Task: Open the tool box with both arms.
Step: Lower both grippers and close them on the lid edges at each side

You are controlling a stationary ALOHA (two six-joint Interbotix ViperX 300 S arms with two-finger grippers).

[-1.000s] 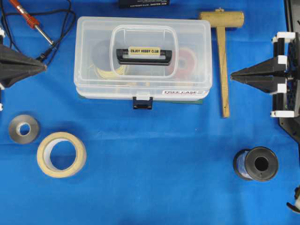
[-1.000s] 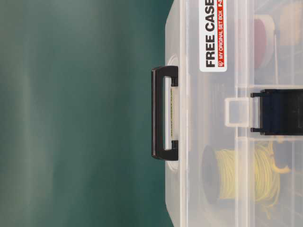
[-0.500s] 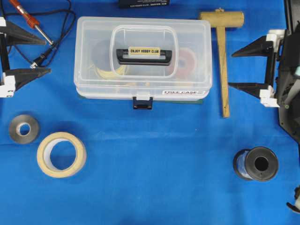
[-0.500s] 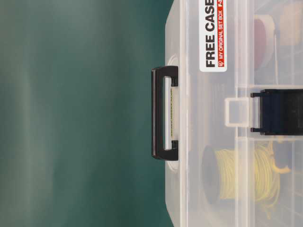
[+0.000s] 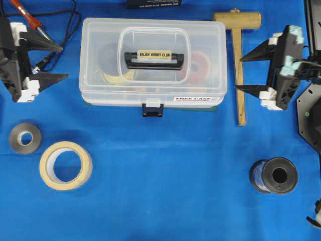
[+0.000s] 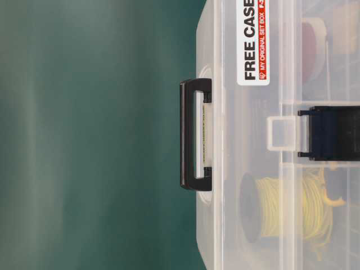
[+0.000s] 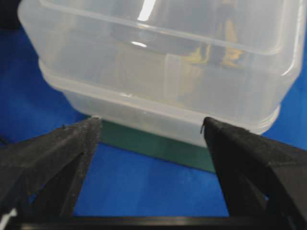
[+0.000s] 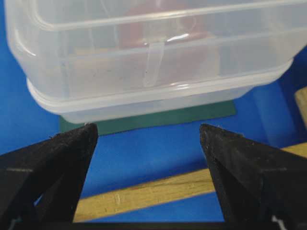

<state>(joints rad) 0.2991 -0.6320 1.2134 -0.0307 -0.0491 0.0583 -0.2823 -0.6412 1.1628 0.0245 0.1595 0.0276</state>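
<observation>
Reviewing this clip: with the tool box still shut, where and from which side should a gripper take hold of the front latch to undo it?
Probably at the dark blue front latch, by its lower edge, coming from the near side of the tool box. The tab hangs down over the front wall, clipped on the lid's lip, so it should pry outward and up. The left gripper and right gripper are open, flanking the ends.

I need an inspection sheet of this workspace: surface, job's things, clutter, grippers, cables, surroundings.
Surface: blue cloth, green mat under the box.
Job's things: tool box shut, latch closed, handle standing up.
Clutter: wooden mallet, tape roll, metal ring, black spool, soldering iron.
Grippers: left gripper open, right gripper open; both beside the box, apart from it.
Cables: black cord by the iron.
Surroundings: dark object at the top edge.
</observation>
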